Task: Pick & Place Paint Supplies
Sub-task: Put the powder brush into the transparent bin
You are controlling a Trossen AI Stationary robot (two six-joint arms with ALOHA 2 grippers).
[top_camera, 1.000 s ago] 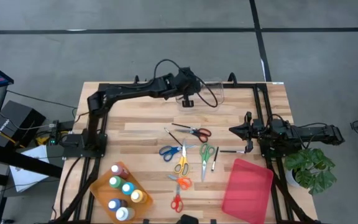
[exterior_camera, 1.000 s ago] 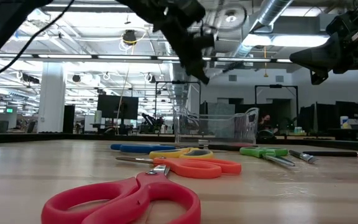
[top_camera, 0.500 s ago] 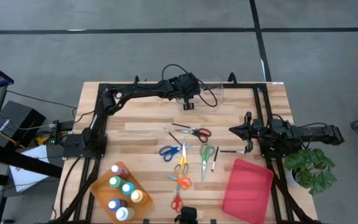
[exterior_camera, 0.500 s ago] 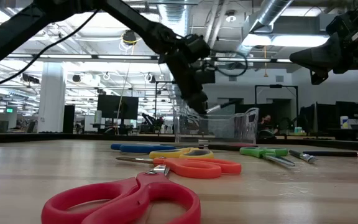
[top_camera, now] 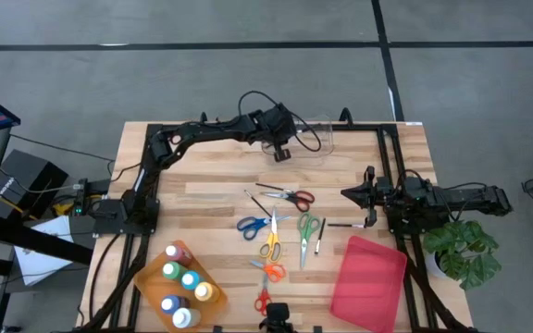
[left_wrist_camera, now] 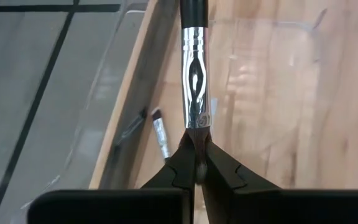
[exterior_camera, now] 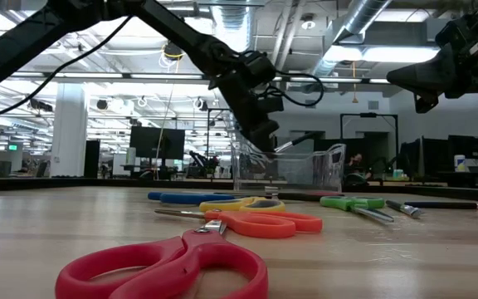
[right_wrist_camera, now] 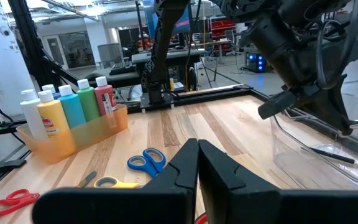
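Note:
My left gripper (top_camera: 293,140) is at the table's far edge, over a clear container (top_camera: 317,135), and is shut on a thin brush with a silver ferrule (left_wrist_camera: 194,81). Another brush (left_wrist_camera: 160,134) lies on the container's floor. Several scissors lie mid-table: red (top_camera: 294,196), blue (top_camera: 251,225), yellow (top_camera: 270,242), green (top_camera: 305,227), orange (top_camera: 271,270). Four dark brushes (top_camera: 320,236) lie beside them. Paint bottles (top_camera: 181,282) stand in an orange holder. My right gripper (top_camera: 345,194) waits shut at the table's right side. My left gripper pinches the brush between its two fingertips (left_wrist_camera: 182,158), by the bristles, just past the end of the silver ferrule (left_wrist_camera: 195,124). The fingers slant down from the table's left, and the brush sticks out at an angle to them. The brush is lifted clear, over the container (exterior_camera: 293,141).
A red flat tray (top_camera: 368,282) lies at the near right. Another red pair of scissors (top_camera: 263,301) lies at the near edge. The arms' black frames run along both table sides. A potted plant (top_camera: 465,250) stands off the right edge.
My left gripper has come down toward the clear container and rolled its wrist, keeping the brush pinched. Most of the descent came early; it has nearly stopped over the container.

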